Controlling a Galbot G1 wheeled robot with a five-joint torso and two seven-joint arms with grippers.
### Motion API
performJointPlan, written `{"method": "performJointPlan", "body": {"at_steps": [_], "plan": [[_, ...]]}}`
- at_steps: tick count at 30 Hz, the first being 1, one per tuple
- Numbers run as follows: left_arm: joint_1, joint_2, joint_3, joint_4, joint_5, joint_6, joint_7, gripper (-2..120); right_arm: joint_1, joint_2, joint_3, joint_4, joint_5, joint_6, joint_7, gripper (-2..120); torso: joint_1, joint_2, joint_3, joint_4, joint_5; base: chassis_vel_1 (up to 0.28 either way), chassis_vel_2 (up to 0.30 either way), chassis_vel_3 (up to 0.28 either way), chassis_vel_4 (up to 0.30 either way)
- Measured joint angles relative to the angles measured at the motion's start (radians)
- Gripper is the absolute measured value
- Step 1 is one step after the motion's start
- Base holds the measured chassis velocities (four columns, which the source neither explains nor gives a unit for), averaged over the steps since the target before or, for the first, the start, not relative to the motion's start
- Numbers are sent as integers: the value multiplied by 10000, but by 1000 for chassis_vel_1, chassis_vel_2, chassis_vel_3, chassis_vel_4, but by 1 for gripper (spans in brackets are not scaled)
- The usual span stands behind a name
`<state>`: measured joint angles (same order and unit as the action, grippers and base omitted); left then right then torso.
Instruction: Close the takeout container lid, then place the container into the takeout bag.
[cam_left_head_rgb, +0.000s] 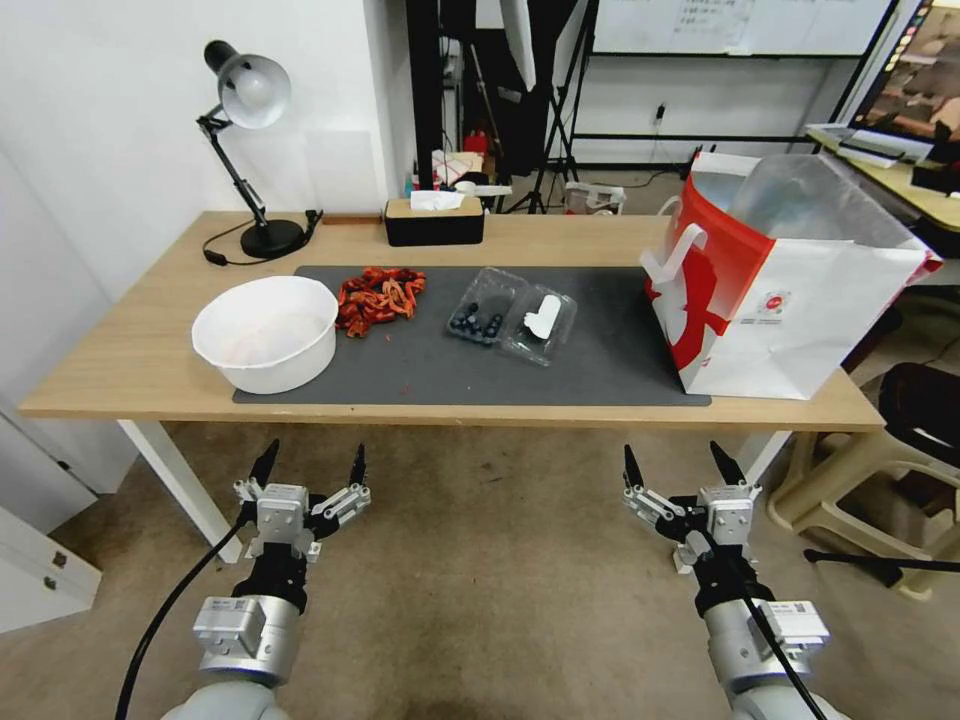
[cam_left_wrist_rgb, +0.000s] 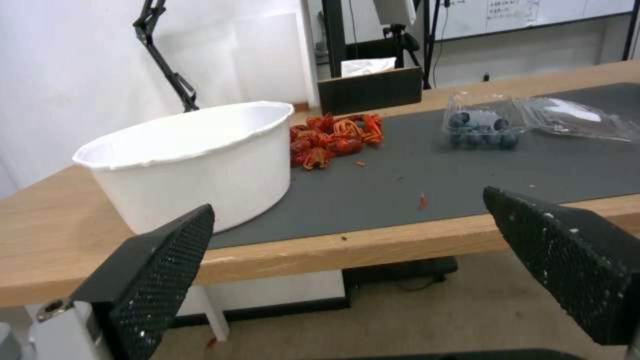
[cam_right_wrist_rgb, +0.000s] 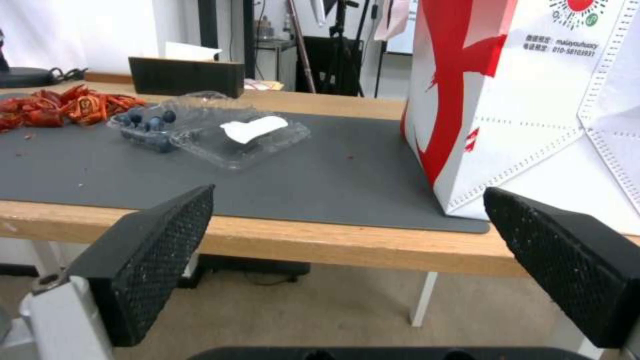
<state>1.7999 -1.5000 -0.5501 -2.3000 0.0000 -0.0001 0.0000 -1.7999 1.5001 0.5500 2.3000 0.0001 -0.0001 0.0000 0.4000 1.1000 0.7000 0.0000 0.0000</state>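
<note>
The takeout container (cam_left_head_rgb: 482, 313) lies open and flat near the middle of the dark grey mat (cam_left_head_rgb: 600, 370) on the wooden table (cam_left_head_rgb: 130, 350). Its 2 halves are spread side by side, so the long axis of the opened clamshell runs roughly across the table, slightly skewed: the berry half sits toward the robot's left and a little farther back, and the lid (cam_left_head_rgb: 540, 322) lies toward the robot's right and a little nearer. The berry half is clear plastic and holds a small cluster of dark blue berries (cam_left_wrist_rgb: 481, 131). The lid is clear, faces up and carries 1 white label (cam_right_wrist_rgb: 253, 127). The takeout bag (cam_left_head_rgb: 790, 270) stands upright at the right end of the mat, well apart from the container, with its mouth open upward and silver foil lining visible inside; the side facing the container is red and white with white handles, and the front panel bears a small round logo. A white bowl (cam_left_head_rgb: 268, 332) sits on the left end of the mat, with a pile of red crayfish (cam_left_head_rgb: 380, 296) between the bowl and the container. The left gripper (cam_left_head_rgb: 310, 465) and right gripper (cam_left_head_rgb: 683, 462) both hover just in front of the front edge of the table, slightly above table height, each with fingers spread wide and holding nothing.
</note>
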Motion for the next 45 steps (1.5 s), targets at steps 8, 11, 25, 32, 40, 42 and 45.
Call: {"method": "performJointPlan", "body": {"at_steps": [8,11,25,32,40,42,45], "plan": [[0,0,0,0,0,0,0,100,0,0,0,0,0,0,0,100,0,0,0,0,1,0,0,0,0],[0,0,0,0,0,0,0,100,0,0,0,0,0,0,0,100,0,0,0,0,1,0,0,0,0],[40,56,208,-63,-23,45,-226,100,-308,95,-82,181,-105,58,-177,100,1,-1,0,6,1,0,0,0,0],[543,629,2352,-980,-372,702,-2334,100,-1650,607,-532,1051,-558,852,-908,100,-3,3,-2,0,0,0,0,0,0],[887,1049,4133,-1380,-668,812,-3959,100,-1653,610,-412,1052,-602,1169,-815,100,-3,2,-1,1,-6,0,0,0,0],[880,1050,4197,-1302,-666,656,-3974,100,-1646,612,-399,1053,-628,1176,-816,100,-2,2,-1,0,1,0,0,0,0],[864,1045,4194,-1264,-654,547,-3965,100,-1642,613,-385,1053,-644,1232,-841,100,-1,1,0,1,1,0,0,0,0]]}}
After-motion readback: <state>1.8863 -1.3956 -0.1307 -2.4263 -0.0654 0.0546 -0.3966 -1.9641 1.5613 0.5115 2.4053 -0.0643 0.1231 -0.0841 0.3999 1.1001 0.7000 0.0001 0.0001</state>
